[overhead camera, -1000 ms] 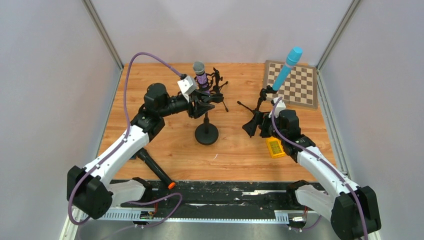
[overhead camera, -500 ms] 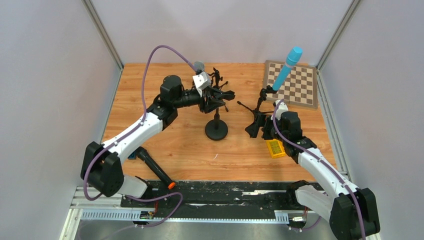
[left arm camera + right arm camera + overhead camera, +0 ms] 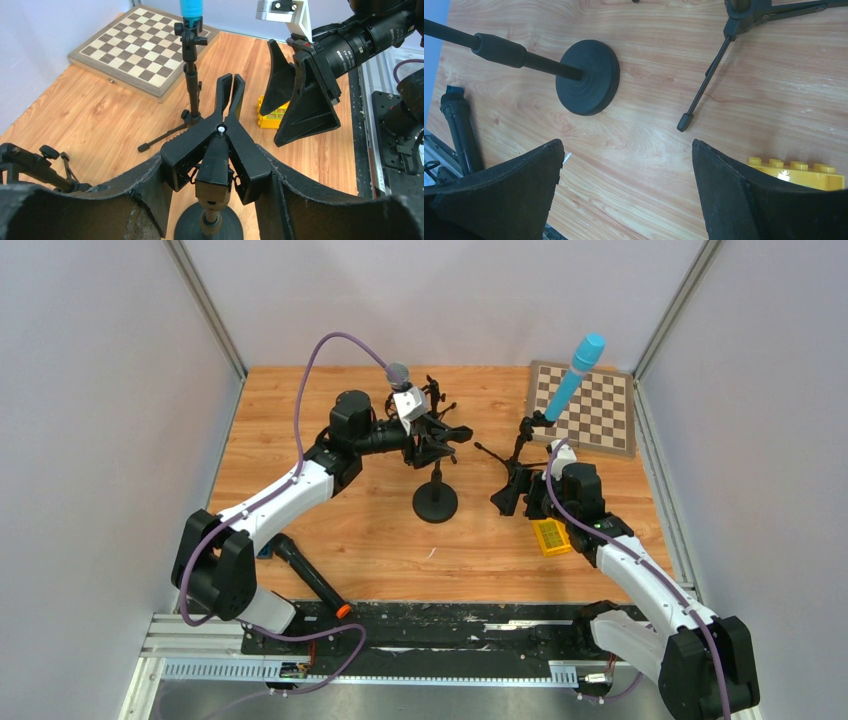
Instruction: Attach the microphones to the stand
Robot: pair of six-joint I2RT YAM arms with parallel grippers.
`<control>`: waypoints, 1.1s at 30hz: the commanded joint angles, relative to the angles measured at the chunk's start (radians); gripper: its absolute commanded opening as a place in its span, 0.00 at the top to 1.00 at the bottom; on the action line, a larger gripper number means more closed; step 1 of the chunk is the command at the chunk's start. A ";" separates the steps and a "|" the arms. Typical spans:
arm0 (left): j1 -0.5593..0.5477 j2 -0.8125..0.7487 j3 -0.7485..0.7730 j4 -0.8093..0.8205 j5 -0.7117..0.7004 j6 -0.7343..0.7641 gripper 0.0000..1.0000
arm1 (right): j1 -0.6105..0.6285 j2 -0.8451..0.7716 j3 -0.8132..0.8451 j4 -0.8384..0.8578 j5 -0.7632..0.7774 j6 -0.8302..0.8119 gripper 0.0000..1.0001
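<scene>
Nearest the arms, the black microphone is seen lying flat on the table by the front edge, apart from both arms and not yet mounted. The yellow brick is set just beside the right arm and plays no part. The right claw is held wide and released above bare wood, with nothing between its fingers, and is judged to be kept free for fetching that microphone. Further in, the spring clip atop the round-footed stand is grasped by the left claw, whose fingers are pressed against the clip's rear handles. This is presumably done to steady or aim the holder for loading. No box or tray is present, so the holders are the only receptacles. The clip's mouth is nearly closed and nothing is lodged in it. Beyond, the blue microphone is carried upright and slightly tilted in the holder of the tripod stand. The mesh head of the purple microphone is seen behind the left wrist. It may be seated in a third holder, but its body is hidden. Farthest back, the chessboard is laid flat.
</scene>
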 commanded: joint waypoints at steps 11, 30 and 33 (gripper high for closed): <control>-0.005 -0.161 -0.069 0.048 -0.147 0.105 0.00 | -0.006 0.004 0.018 0.015 -0.022 -0.002 0.03; -0.004 -0.683 -0.469 -0.339 -0.822 -0.409 0.00 | -0.005 0.021 0.019 0.016 -0.029 -0.005 0.03; -0.005 -0.785 -0.529 -0.448 -0.960 -0.537 0.00 | -0.006 0.020 0.019 0.015 -0.033 -0.006 0.03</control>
